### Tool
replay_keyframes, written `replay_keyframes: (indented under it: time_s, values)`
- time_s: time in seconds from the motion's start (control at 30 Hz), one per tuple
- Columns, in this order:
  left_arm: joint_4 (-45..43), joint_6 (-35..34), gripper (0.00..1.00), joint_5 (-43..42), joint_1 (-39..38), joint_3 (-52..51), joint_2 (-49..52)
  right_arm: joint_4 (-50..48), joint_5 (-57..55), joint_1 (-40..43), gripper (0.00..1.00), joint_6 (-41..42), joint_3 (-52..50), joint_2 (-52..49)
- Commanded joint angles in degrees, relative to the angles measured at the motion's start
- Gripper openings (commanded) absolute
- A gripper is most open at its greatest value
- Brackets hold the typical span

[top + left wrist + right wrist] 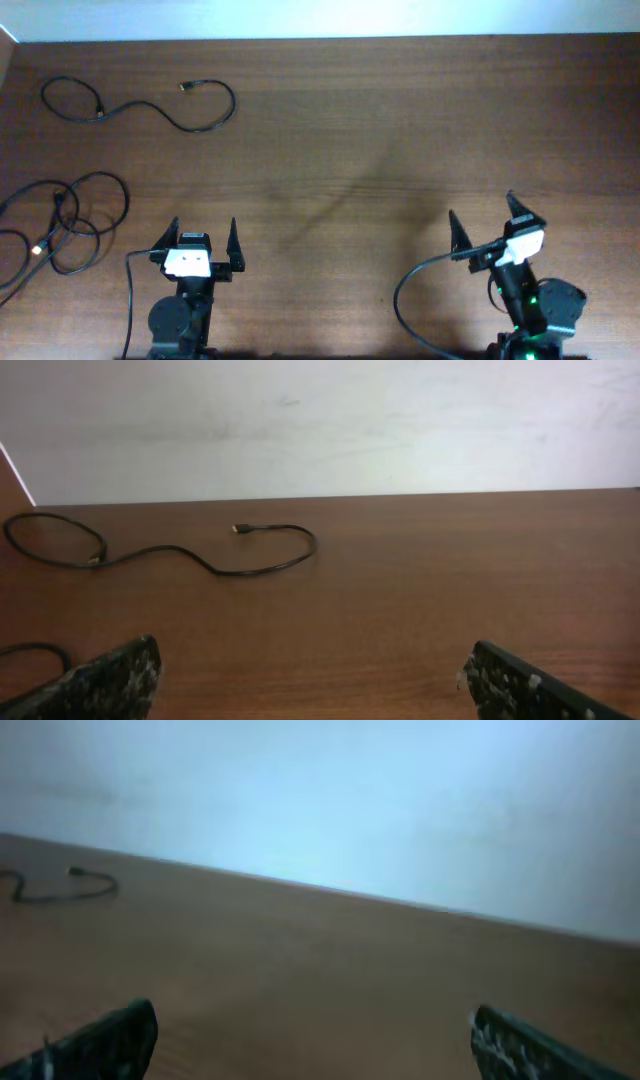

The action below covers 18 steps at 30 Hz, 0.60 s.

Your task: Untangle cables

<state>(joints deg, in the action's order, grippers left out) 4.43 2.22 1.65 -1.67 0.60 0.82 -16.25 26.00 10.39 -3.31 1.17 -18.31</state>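
One thin black cable (pixel 190 122) lies loose and spread out at the table's far left, with a small plug end (pixel 185 87) near its right loop. A second bunch of cables (pixel 70 222) sits looped over itself at the left edge, with a gold-tipped plug (pixel 38 246) in it. My left gripper (pixel 203 235) stands open just right of that bunch, holding nothing. My right gripper (pixel 481 208) is open and empty at the near right, far from both. In the left wrist view the spread cable (pixel 215 567) lies ahead of the open left gripper (pixel 312 647). The right wrist view, behind its open gripper (pixel 313 1010), catches only a cable end (pixel 60 892).
The brown wooden table (pixel 380 130) meets a white wall (pixel 320 420) along its far edge. A thick black wire (pixel 405 290) fixed to the right arm curves over the table's near edge, and another (pixel 130 300) hangs by the left arm.
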Motion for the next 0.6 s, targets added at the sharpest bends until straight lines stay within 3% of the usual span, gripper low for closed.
replay_keyframes:
  time_s: [0.0,0.2,0.43,0.57]
  values:
    - [0.4,0.9,0.99,-0.8,0.3,0.0,-0.5,0.6,-1.4,-0.4,0.99,0.8,-0.9,5.1]
    - [0.4,0.9,0.99,-0.8,0.3,0.0,-0.5,3.3,-1.2,-1.2,0.99,0.8,-0.9,8.3]
    - [0.4,0.9,0.98,-0.8,0.3,0.0,-0.5,18.6,-7.6,-3.4,0.99,0.8,-0.9,14.4]
    - [0.4,0.9,0.98,-0.8,0.3,0.0,-0.5,19.5,-8.4,-3.7,0.99,0.7,-0.9,17.1]
